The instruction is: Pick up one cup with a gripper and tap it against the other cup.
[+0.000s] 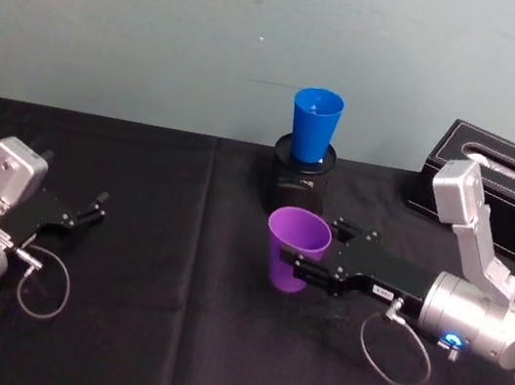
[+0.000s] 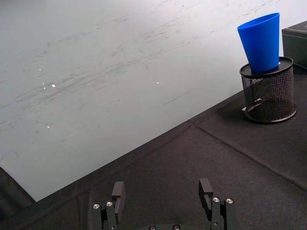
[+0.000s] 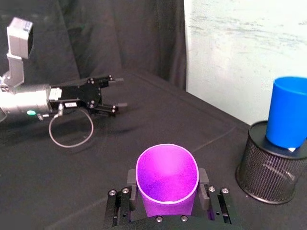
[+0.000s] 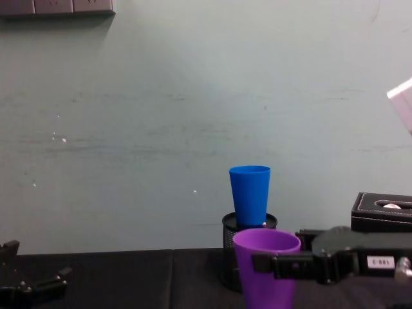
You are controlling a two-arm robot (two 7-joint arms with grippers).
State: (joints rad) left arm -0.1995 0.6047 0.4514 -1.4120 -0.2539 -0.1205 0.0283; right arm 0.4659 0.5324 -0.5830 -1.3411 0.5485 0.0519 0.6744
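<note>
The purple cup (image 1: 294, 250) is held upright near the middle of the black cloth, and my right gripper (image 1: 313, 251) is shut on its sides. The right wrist view looks down into the purple cup (image 3: 167, 179), with one finger on each side of it. The blue cup (image 1: 315, 123) sits in the top of a black mesh pen holder (image 1: 298, 185) just behind the purple cup, apart from it. From the chest view the purple cup (image 4: 265, 267) is in front of the blue cup (image 4: 250, 196) and lower. My left gripper (image 1: 97, 205) rests open and empty at the left, far from both cups.
A black tissue box (image 1: 505, 190) stands at the back right, behind my right arm. A pale wall (image 1: 166, 29) closes off the back of the table. Thin cable loops (image 1: 44, 285) hang from both wrists.
</note>
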